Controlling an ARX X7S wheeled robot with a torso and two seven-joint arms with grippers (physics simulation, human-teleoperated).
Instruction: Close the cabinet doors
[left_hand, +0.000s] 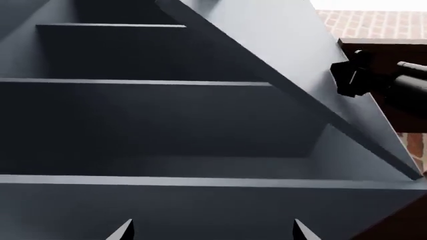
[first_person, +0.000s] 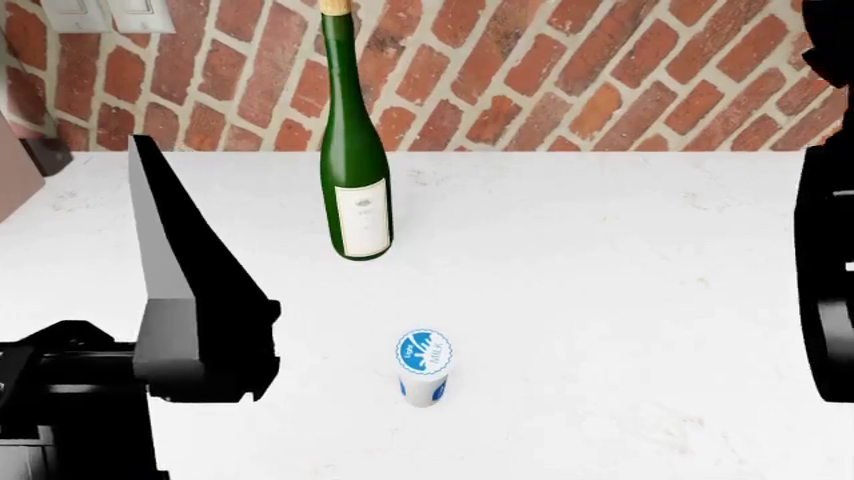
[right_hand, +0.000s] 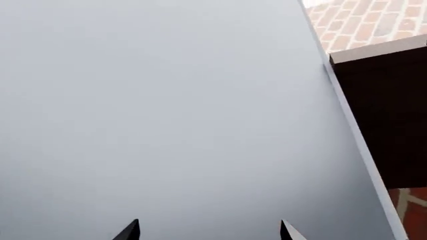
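Facing the cabinet, the left gripper shows two tips set wide apart, holding nothing, before open shelves; one door swings out ajar. The right gripper, likewise spread, hangs near a flat door panel. Closing looks unfinished. From the head camera no cabinet is visible, only a milk carton and, nearer the worktop's back edge, a wine bottle.
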